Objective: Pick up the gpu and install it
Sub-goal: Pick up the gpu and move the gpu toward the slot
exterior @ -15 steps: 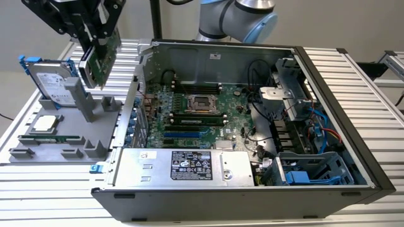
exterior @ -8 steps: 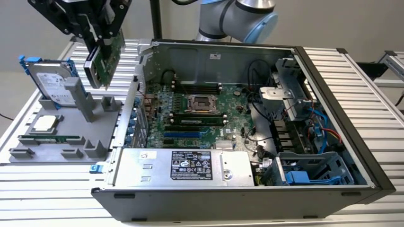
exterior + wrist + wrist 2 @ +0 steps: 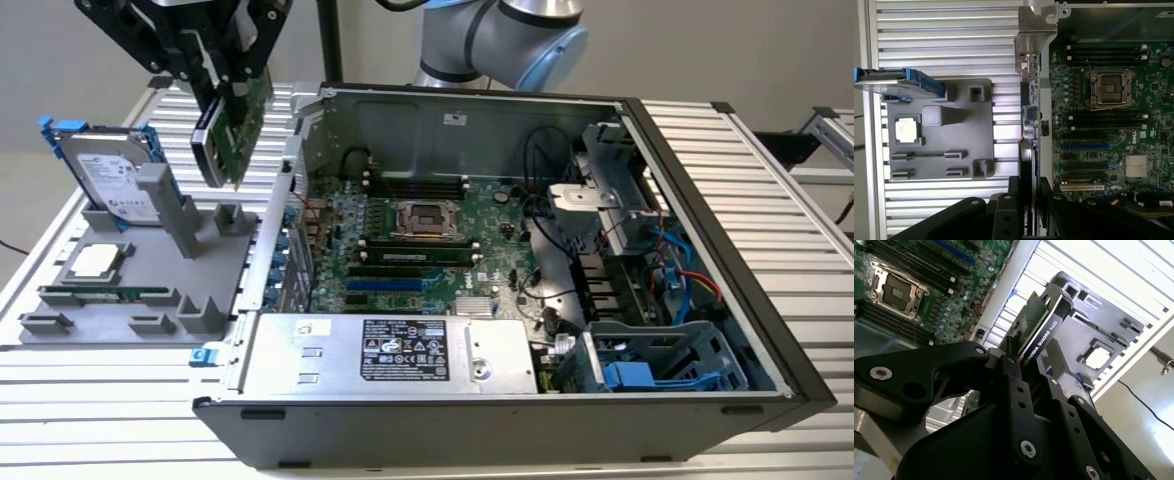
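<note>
Clamping gpu (image 3: pixel 230 135) by its top edge in hand (image 3: pixel 224 82), card hanging vertical just below hand, clear above holder (image 3: pixel 140 262). Likely holding it edge-down to suit motherboard (image 3: pixel 400 250) slots beside hand.

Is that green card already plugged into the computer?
No, the gripper holds the gpu up in the air, outside the open computer case.

Case wall (image 3: pixel 302 125) just beside the gpu (image 3: pixel 230 130), motherboard (image 3: pixel 414 250) open beyond (cables (image 3: pixel 531 150) farther in)
</note>
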Robot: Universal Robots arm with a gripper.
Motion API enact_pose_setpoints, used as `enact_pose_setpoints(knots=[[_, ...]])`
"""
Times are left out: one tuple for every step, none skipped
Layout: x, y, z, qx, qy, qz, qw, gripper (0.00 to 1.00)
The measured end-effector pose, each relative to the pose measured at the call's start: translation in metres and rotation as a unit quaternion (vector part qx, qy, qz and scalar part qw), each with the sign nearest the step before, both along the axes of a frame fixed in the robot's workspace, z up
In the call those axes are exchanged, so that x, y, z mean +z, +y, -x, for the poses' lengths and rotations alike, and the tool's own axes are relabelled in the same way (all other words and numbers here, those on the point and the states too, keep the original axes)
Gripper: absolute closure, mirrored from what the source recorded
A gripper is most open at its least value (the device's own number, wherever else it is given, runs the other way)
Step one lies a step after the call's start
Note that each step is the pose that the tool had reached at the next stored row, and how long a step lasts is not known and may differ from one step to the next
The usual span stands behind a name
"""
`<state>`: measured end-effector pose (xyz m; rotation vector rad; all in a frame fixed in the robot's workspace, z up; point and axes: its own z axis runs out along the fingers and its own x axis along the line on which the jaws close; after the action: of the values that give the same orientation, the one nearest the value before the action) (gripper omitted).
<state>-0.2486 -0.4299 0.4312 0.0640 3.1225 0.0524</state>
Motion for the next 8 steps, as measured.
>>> enact_pose_setpoints(knots=[[0.0,0.0,-0.0012,0.0,0.0001,0.0,1.0,1.0],[0.0,0.0,-0.0025,0.0,0.0001,0.0001,1.0,1.0],[0.0,0.0001,-0.0037,0.0,0.0001,0.0001,1.0,1.0],[0.0,0.0001,-0.0048,0.0,0.0001,0.0001,1.0,1.0],[0.0,0.0002,-0.006,0.0,0.0002,0.0002,1.0,1.0],[0.0,0.0002,-0.0072,0.0,0.0002,0.0002,1.0,1.0],[0.0,0.0002,-0.0085,0.0,0.0002,0.0002,1.0,1.0],[0.0,0.0002,-0.0097,0.0,0.0002,0.0002,1.0,1.0]])
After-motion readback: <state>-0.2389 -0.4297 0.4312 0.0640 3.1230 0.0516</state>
